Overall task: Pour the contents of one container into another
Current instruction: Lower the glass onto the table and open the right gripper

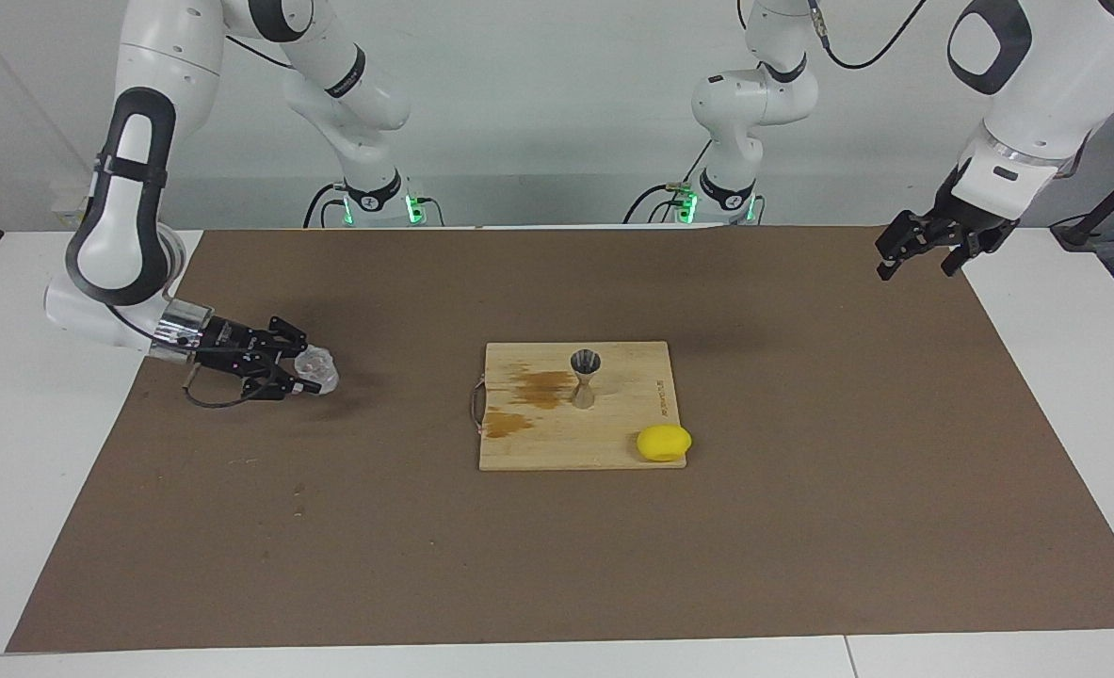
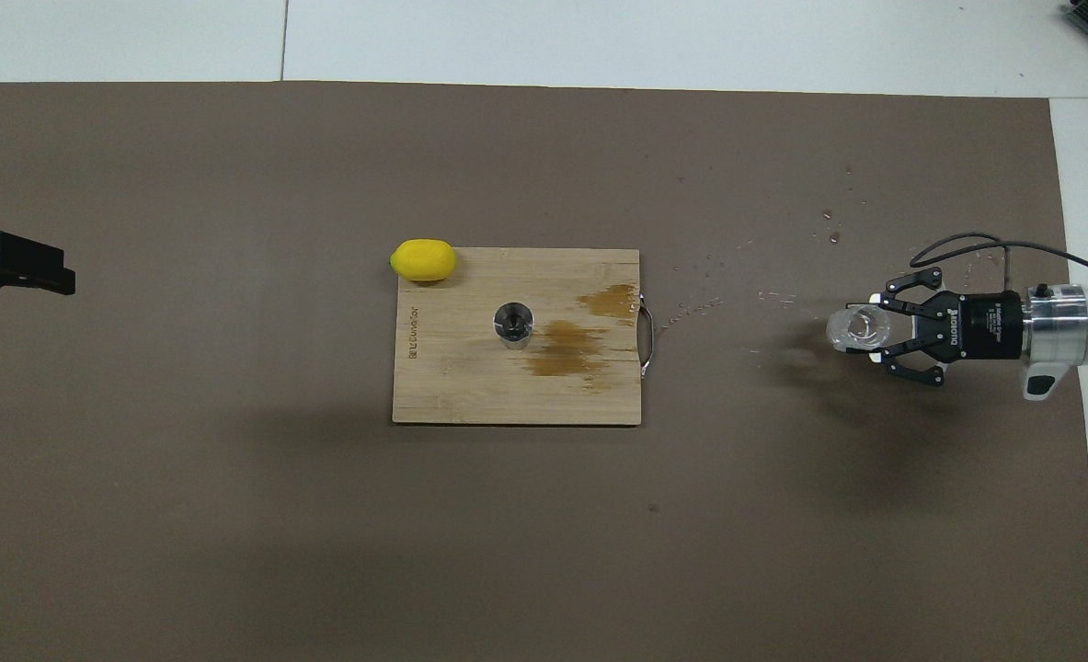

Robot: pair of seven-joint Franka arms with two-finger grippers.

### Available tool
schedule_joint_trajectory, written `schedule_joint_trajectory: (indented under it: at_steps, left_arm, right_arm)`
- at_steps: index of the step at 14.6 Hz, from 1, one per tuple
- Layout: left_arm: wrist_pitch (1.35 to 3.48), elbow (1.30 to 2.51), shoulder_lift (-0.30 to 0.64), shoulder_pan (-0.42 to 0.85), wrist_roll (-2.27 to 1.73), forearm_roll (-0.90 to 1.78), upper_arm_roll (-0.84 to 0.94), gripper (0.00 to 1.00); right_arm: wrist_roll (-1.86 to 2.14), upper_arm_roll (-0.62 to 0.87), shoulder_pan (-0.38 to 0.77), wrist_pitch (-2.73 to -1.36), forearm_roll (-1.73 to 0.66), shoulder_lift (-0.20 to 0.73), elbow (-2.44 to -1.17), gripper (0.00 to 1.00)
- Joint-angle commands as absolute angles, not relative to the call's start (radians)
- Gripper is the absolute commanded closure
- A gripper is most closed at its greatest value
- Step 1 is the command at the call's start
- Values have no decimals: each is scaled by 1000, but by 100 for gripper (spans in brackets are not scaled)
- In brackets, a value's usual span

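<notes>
Right gripper — fingers clamped on the clear glass tumbler, held low over the brown mat toward the right arm's end of the table; whether the glass touches the mat cannot be told. Metal jigger — upright on the wooden cutting board at mid-table, well apart from the tumbler. Two brown wet patches mark the board beside the jigger, on the side toward the right arm. A lemon rests at the board's corner farther from the robots. Left gripper waits above the mat's edge at the left arm's end, fingers spread and holding nothing.
</notes>
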State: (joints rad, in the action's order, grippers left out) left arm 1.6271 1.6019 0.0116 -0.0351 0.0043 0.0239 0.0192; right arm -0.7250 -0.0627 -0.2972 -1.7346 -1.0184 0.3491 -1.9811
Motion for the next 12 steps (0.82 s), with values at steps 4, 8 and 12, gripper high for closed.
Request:
schedule_joint_trajectory:
  at_steps: [4, 8, 12]
  left_arm:
    - [1600, 1568, 26, 35, -12, -5, -44, 0]
    - [1600, 1566, 26, 35, -12, -5, -44, 0]
    - [1583, 1560, 25, 35, -12, -5, -41, 0]
  right_arm:
    - [-605, -49, -295, -1738, -1037, 431, -1934, 100]
    - [-577, -43, -285, -1796, -1115, 445, -1969, 100]
    - [-574, -43, -259, -1831, -1134, 445, -1988, 100]
